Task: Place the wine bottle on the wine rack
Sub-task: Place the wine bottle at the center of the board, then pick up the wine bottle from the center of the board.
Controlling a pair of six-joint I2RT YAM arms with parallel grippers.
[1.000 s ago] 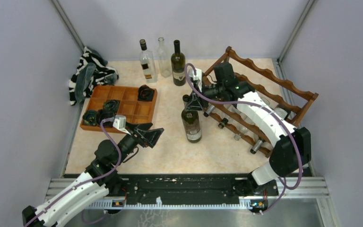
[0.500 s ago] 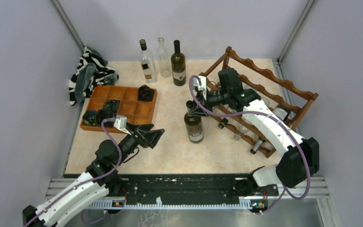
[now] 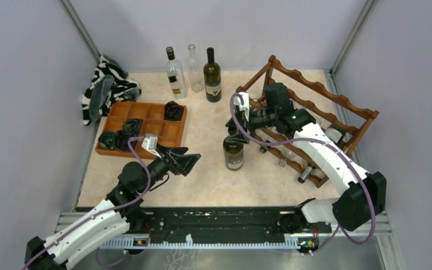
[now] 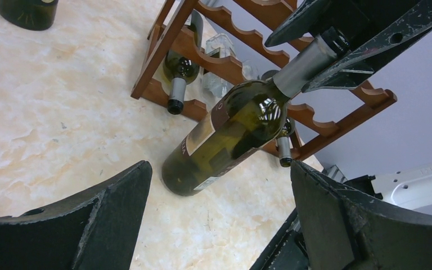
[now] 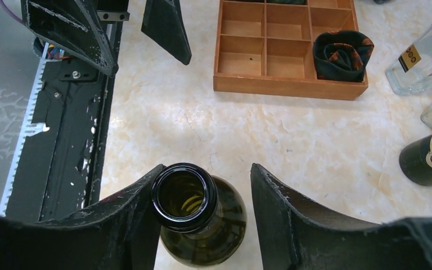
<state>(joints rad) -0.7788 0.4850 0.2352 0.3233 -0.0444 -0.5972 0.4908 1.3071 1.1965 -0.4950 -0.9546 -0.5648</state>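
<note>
left end effector (image 3: 191, 160) spread wide, right end effector (image 3: 232, 132) partly parted

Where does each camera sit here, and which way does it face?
Top: high behind the bases, looking down on the table; left arm and right arm show.
Left wrist: low over the table, facing the bottle and rack; own fingers in the bottom corners.
Right wrist: above the bottle's mouth, looking down toward the tray; own fingers flank the neck.
Shared: both wrist views show the bottle; left's also shows the right pincer, right's the left pincer.
</note>
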